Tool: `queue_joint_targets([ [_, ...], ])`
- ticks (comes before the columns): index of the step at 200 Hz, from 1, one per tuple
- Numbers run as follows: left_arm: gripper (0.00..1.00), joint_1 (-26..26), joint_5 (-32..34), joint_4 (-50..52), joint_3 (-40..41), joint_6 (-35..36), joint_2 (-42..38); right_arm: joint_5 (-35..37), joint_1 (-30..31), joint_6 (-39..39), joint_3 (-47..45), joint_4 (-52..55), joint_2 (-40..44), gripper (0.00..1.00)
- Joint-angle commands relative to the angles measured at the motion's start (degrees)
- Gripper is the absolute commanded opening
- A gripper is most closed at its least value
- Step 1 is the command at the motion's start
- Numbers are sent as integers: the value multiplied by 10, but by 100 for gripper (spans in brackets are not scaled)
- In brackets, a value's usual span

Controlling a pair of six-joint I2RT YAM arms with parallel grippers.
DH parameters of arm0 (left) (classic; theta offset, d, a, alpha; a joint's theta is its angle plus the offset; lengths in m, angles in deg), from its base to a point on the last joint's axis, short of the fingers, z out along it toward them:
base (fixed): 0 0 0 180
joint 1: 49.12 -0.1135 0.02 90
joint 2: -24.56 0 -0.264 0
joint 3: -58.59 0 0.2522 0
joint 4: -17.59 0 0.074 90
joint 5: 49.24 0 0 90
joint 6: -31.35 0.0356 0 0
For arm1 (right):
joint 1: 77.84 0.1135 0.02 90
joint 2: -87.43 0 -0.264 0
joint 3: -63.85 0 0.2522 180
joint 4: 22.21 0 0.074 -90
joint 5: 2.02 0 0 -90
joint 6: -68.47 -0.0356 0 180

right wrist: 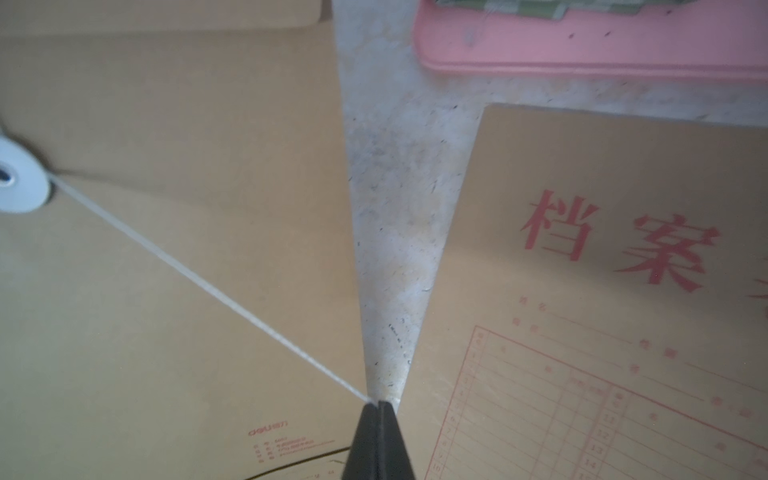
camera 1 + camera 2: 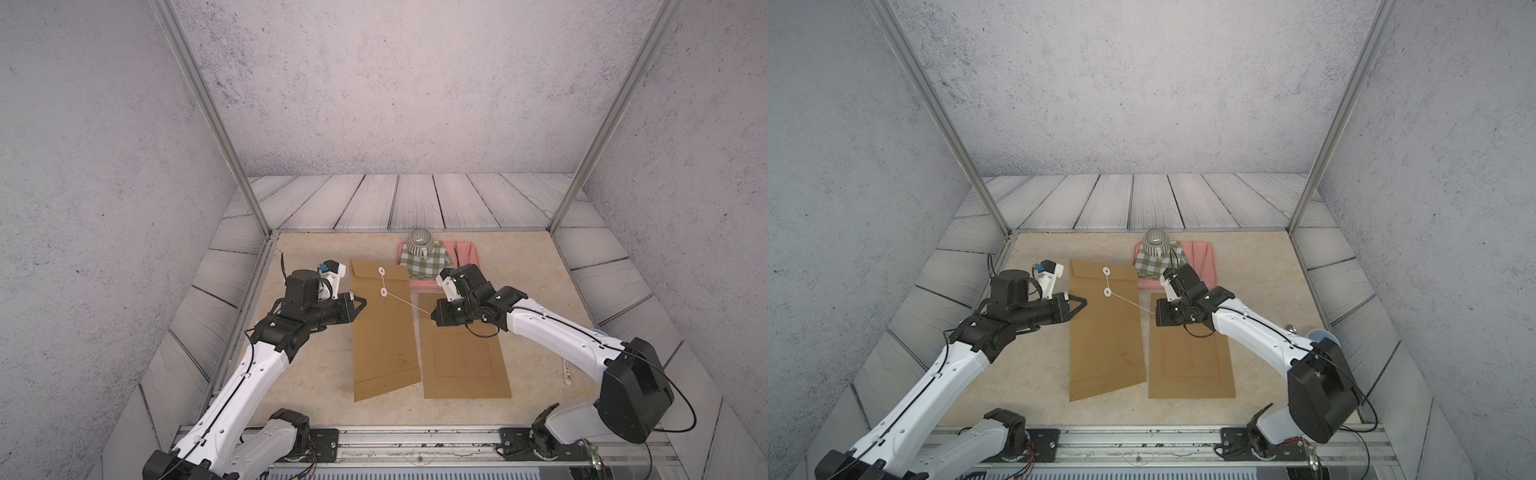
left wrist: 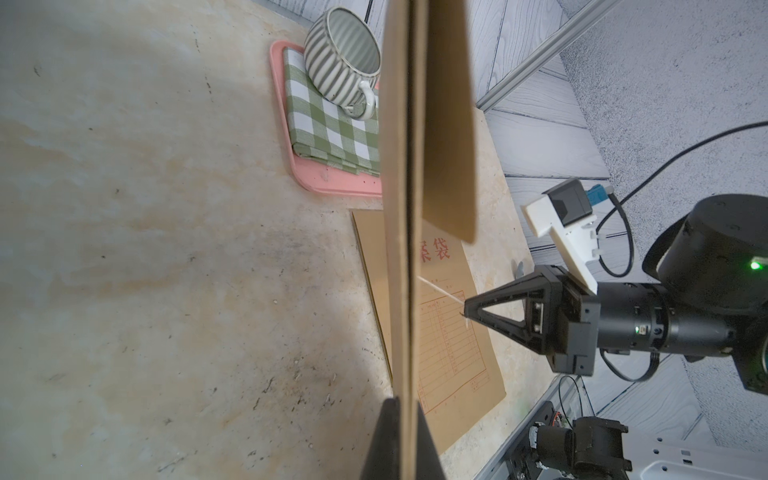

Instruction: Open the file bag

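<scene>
One file bag (image 2: 384,340), kraft paper. We record its long axis running crosswise to both grippers' reach, with the flap end pointing away from the robot. It lies between the two sets of jaws. Left gripper (image 2: 362,300): jaws clenched on the bag's long edge on that side. Right gripper (image 1: 379,404): jaws pressed together on the white string (image 1: 208,286), which we see drawn straight from the lower disc (image 2: 382,292) to its tips.

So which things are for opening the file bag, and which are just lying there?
For the job: file bag, its string, left gripper pinching the bag's edge, right gripper holding the string.
Just lying about: second file bag, pink tray, checked cloth, striped cup.
</scene>
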Motion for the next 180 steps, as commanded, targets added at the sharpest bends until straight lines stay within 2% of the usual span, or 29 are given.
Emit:
queue_joint_targets([
  [1,0,-5,-15,-21,5,-2,0,23,-18,29,73,29,-2,0],
  [45,0,-5,-24,-24,13,-3,-6,17,-21,51,292,88,-72,0],
  [83,0,-5,-27,-26,21,-5,-7,-34,-17,35,397,76,-110,0],
  [107,0,-5,-26,-35,27,-7,-1,-68,-5,24,412,46,-113,0],
  [140,0,-5,-22,-37,28,-5,0,-119,29,18,377,-6,-91,0],
  [180,0,-5,-22,-40,30,-4,6,-121,86,24,323,-35,-72,0],
])
